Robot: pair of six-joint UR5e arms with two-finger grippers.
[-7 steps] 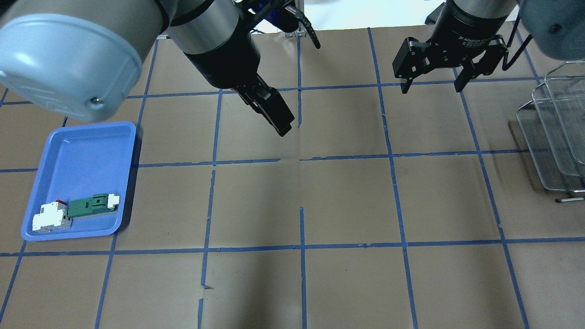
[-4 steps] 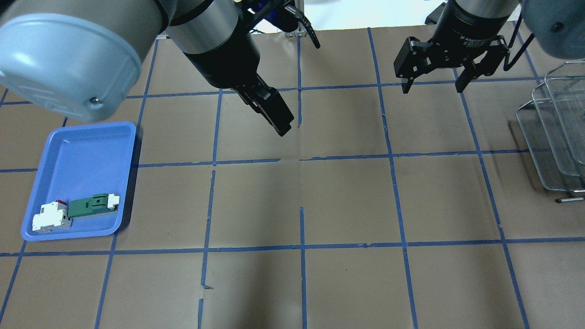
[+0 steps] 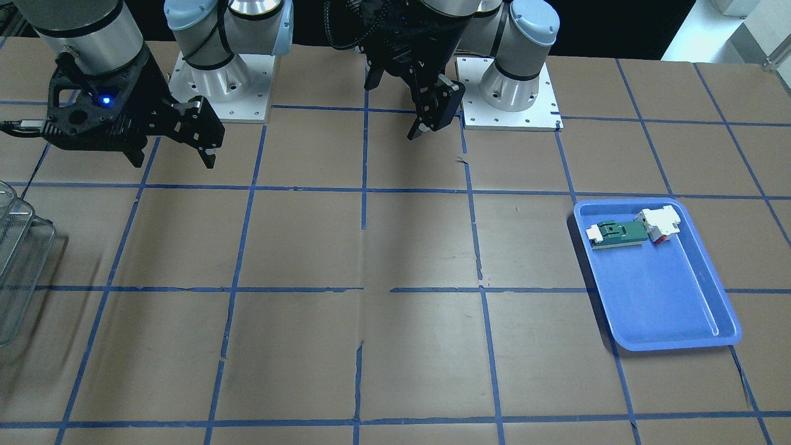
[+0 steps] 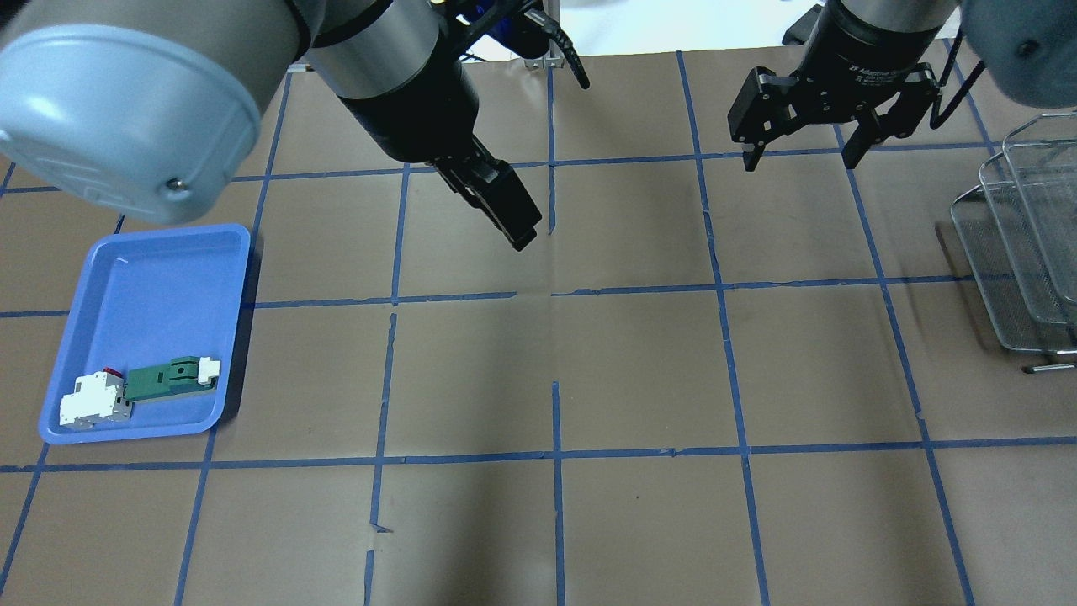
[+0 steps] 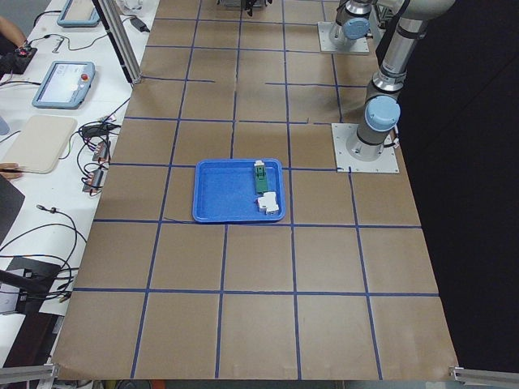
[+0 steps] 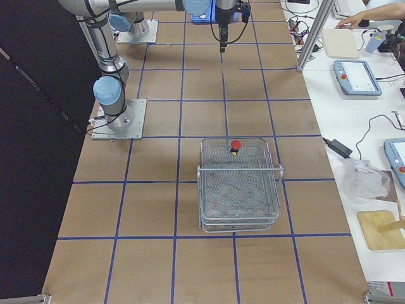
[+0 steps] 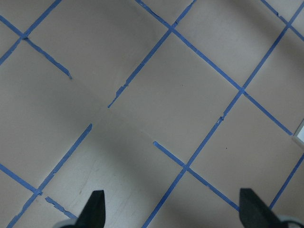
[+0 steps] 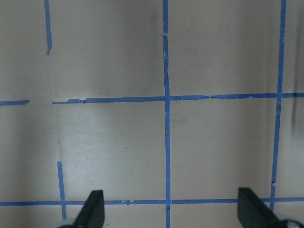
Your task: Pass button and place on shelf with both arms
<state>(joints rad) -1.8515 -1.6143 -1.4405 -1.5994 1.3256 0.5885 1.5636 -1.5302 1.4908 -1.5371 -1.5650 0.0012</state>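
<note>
The button, red cap up, stands on the top tier of the wire shelf, at the end toward the table's middle, and shows only in the exterior right view. The shelf's edge also shows in the overhead view and the front view. My right gripper is open and empty above the table, left of the shelf; it also shows in the front view and the right wrist view. My left gripper hangs over the table's middle back, open and empty as the left wrist view shows.
A blue tray lies at the overhead view's left, holding a white block with a red part and a green board with white ends. Brown paper with blue tape lines covers the table.
My right gripper has barely moved, still open. The left arm has not moved.
</note>
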